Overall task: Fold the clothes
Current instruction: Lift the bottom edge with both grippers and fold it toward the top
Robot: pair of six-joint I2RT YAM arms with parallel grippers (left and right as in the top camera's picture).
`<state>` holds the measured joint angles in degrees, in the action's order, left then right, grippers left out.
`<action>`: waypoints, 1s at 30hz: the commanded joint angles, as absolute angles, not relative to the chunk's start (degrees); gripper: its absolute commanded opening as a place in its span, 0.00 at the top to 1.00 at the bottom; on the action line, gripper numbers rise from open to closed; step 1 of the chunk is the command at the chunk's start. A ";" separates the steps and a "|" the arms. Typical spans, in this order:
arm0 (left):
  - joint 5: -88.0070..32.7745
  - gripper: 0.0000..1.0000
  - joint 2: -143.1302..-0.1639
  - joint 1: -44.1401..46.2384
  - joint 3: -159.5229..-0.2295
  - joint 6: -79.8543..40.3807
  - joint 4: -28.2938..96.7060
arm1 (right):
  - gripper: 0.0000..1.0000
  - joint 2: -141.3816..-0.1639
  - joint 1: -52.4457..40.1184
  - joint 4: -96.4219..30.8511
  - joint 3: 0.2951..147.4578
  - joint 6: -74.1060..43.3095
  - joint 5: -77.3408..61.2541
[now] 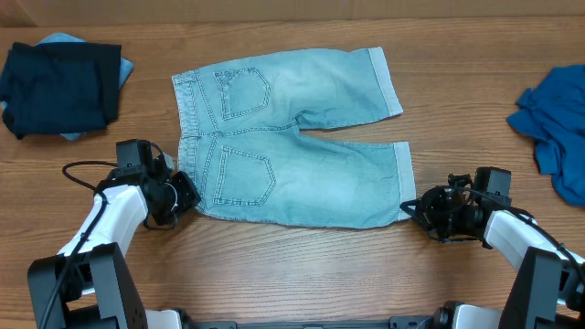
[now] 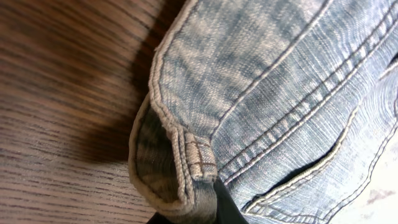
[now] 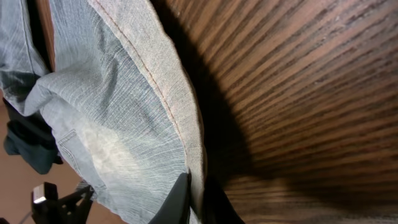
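We see pale blue denim shorts (image 1: 292, 137) lying flat in the middle of the wooden table (image 1: 302, 265), with the two back pockets (image 1: 245, 91) facing up. The waistband (image 1: 189, 123) is on our left side and the two legs reach out to our right. The legs lie a little apart at their ends. The left claw (image 1: 187, 194) sits at the near corner of the waistband. Our left wrist camera shows the thick stitched edge and a belt loop (image 2: 200, 160) pinched in that claw, so it is clamped on the shorts. The right claw (image 1: 411, 208) sits at the near corner of the leg closest to us. Our right wrist camera shows the hem (image 3: 180, 106) running down between its two dark fingers (image 3: 177, 202), so this claw is clamped on the shorts too. A dark navy garment (image 1: 59, 87) lies in a pile at the far left of the table, well apart from the shorts, with a bit of light blue cloth (image 1: 125, 67) peeking out from under it. A royal-blue garment (image 1: 558, 119) lies bunched up at the far right edge.
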<state>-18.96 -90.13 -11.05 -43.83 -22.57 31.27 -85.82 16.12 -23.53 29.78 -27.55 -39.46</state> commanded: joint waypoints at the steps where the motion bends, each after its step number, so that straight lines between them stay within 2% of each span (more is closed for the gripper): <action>1: -22.33 0.96 -89.41 -11.22 -43.75 -18.57 31.57 | 0.96 -85.01 16.25 -23.83 29.85 -26.30 -39.11; 8: -24.08 0.96 -78.32 -11.22 -45.95 -14.59 35.68 | 0.96 -76.88 16.19 -37.17 36.71 -16.23 -39.05; 15: -23.81 0.96 -66.67 -11.22 -51.03 -14.57 37.04 | 0.96 -73.84 16.14 -47.33 49.41 -14.72 -38.59; 23: -21.04 0.96 -65.82 -11.22 -61.06 -13.67 45.34 | 0.96 -73.82 16.14 -56.27 61.76 -11.94 -34.26; 30: -16.40 0.96 -65.91 -11.22 -63.86 -12.21 49.06 | 0.96 -73.84 15.73 -54.33 66.08 -12.64 -33.52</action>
<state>-21.61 -66.85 -10.87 -61.65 -14.46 48.80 -74.74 15.94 -56.47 63.72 -13.21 -36.14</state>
